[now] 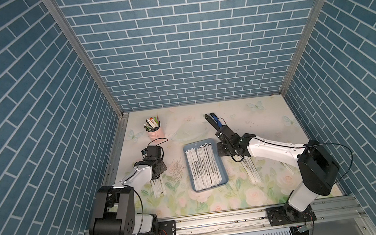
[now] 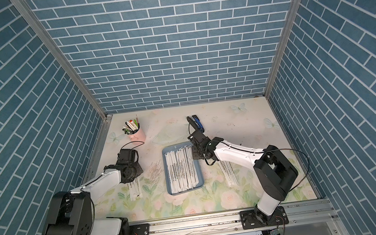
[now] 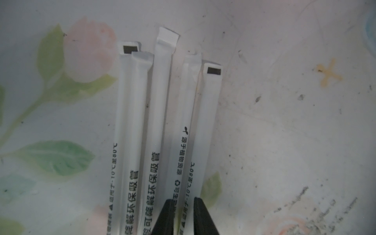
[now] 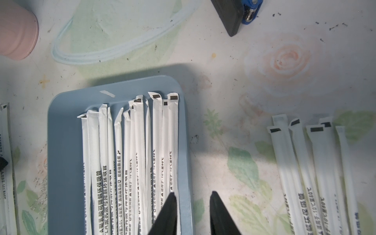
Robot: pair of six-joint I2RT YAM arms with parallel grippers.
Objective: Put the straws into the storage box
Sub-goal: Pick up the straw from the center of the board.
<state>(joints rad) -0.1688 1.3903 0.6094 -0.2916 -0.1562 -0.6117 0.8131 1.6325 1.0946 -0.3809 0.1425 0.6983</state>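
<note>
The step in hand seemed to be the pick-up from the loose straws (image 1: 158, 186) that lay near the left edge of the desk (image 1: 268, 123). The left end effector (image 3: 184, 203) was down on this group, its fingers still part open around the straws between them, probably two that overlapped. To do it well, I think the lift should go straight up and slowly, so that the neighbours touching the held ones do not come along. The straws should then be turned parallel to the long side of the storage box (image 1: 193, 146), carried over its low rim and let go low. A thin wrapper can slip or droop, so a grip near the middle would be safer.

The box lay about the middle of the desk, already filled with many straws side by side. Another loose group (image 1: 252, 171) lay between the box and the right edge.

The left arm was folded, with the wrist bent down over its group. The right arm reached forward across the right group. The right end effector (image 4: 192, 195) hung over the right rim of the box, released and empty.
</note>
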